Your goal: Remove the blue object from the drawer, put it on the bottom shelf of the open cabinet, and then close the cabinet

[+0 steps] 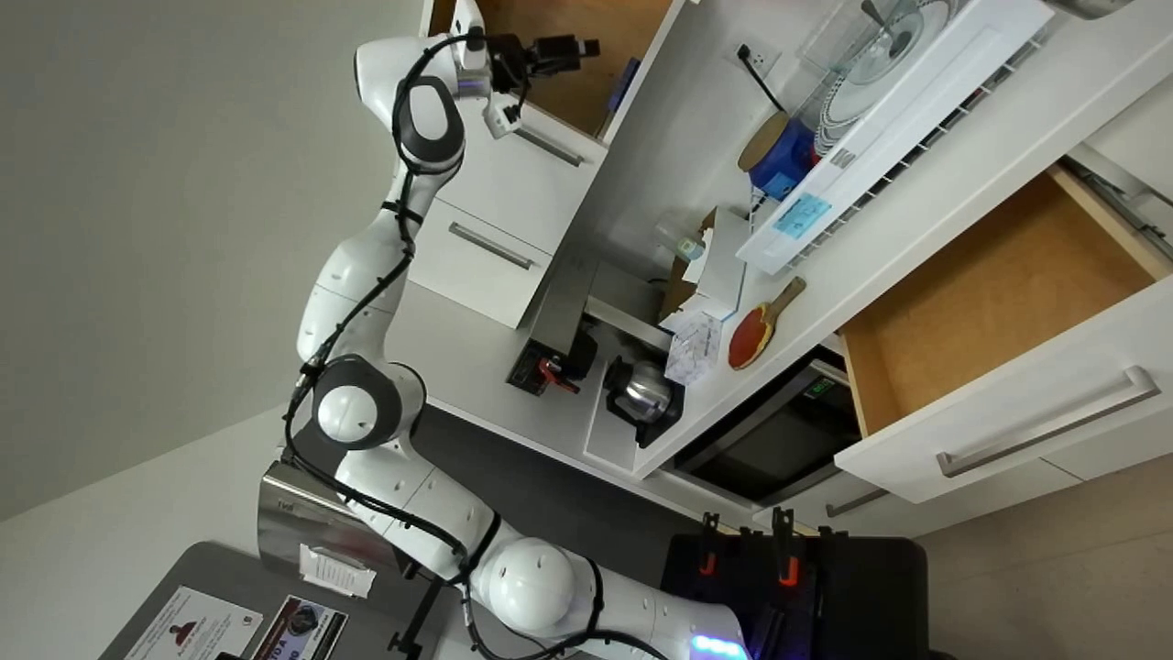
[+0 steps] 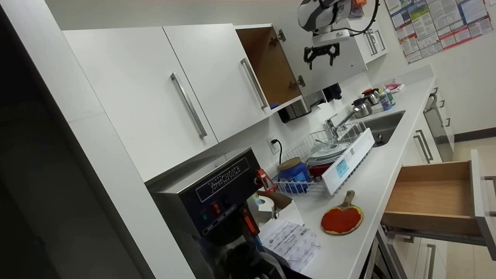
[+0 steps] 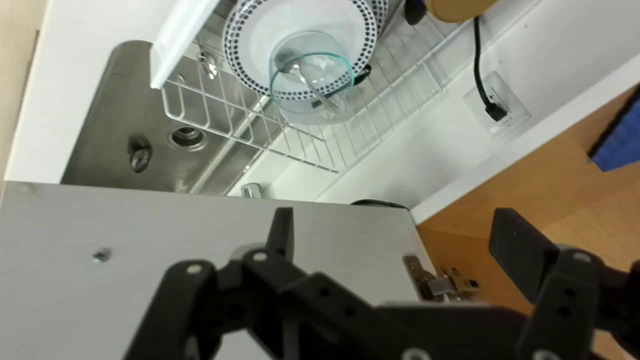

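Observation:
The blue object (image 1: 626, 84) lies on the bottom shelf of the open white cabinet (image 2: 267, 58), near its front edge. Part of it shows in an exterior view (image 2: 274, 105) and at the right edge of the wrist view (image 3: 620, 140). The cabinet has a brown wood interior. Its door (image 3: 200, 240) stands open on metal hinges. The drawer (image 1: 1008, 293) is pulled out and bare wood shows inside; it also shows in an exterior view (image 2: 436, 190). My gripper (image 2: 321, 66) is open with nothing between its fingers (image 3: 395, 212). It is up by the cabinet opening and open door, apart from the blue object.
Closed white doors (image 2: 217, 77) with long handles adjoin the opening. Below are a dish rack with plates (image 2: 329, 155), a blue jar (image 2: 292, 174), a sink (image 2: 387, 124), a coffee machine (image 2: 217, 193) and a red paddle (image 2: 341, 221) on the counter.

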Controlling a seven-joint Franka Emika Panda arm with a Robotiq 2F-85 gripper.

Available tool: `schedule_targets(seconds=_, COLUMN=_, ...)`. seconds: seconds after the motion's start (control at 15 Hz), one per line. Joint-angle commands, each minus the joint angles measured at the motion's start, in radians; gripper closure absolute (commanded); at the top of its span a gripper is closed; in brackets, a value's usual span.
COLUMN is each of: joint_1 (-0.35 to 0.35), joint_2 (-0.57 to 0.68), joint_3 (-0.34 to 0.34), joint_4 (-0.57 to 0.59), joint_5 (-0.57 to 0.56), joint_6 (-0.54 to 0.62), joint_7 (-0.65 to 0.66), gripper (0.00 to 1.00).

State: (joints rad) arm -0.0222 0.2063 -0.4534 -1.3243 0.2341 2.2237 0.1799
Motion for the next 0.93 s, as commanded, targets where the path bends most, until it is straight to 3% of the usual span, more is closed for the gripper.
schedule_targets(seconds=0.0, joint_1=-0.007, joint_2=-0.075, joint_3=-0.038, joint_4=-0.104, joint_5=-0.049, joint_6=-0.026, joint_7=0.033, gripper=0.00)
schedule_targets(seconds=0.33, joint_1=-0.030, joint_2=-0.114, joint_3=-0.084, joint_4=-0.154, joint_5=-0.045, joint_6=-0.055, joint_7=0.011, gripper=0.00)
schedule_targets(seconds=0.4, joint_1=-0.037, joint_2=-0.063, joint_3=-0.086, joint_4=-0.116, joint_5=-0.030, joint_6=-0.018, joint_7=0.008, gripper=0.00)
schedule_targets(seconds=0.47, joint_1=-0.131, joint_2=-0.072, joint_3=0.009, joint_4=-0.114, joint_5=-0.048, joint_6=-0.028, joint_7=0.015, gripper=0.00)
schedule_targets(seconds=0.73, joint_1=-0.129, joint_2=-0.084, joint_3=0.010, joint_4=-0.122, joint_5=-0.046, joint_6=-0.036, joint_7=0.014, gripper=0.00)
schedule_targets(seconds=0.87, joint_1=-0.173, joint_2=-0.058, joint_3=0.029, joint_4=-0.071, joint_5=-0.075, joint_6=-0.080, joint_7=0.045, gripper=0.00)
